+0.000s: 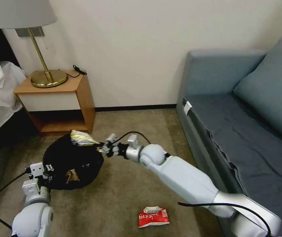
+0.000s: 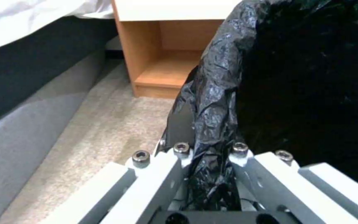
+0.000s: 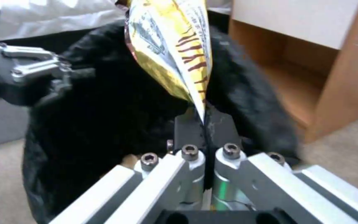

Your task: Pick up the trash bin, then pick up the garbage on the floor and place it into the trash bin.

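Right claw point(image 3: 204, 124) pinches wrapper point(image 3: 171, 53) over trash bin point(image 1: 71, 161).

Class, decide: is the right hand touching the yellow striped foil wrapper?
Touching. In the right wrist view, the right hand is shut on the corner of the yellow striped foil wrapper, pinched between its fingers.

bin point(image 1: 71, 164): black-lined, lifted | wrapper point(image 1: 81, 138): above it | packet point(image 1: 153, 217): carpet

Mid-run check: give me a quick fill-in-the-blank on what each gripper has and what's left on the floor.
1. The left gripper is shut on the ____ of the trash bin.
2. The right gripper pinches a ____ wrapper over the bin.
3. The red-white packet lies on the ____.

Missing: bag; yellow; carpet
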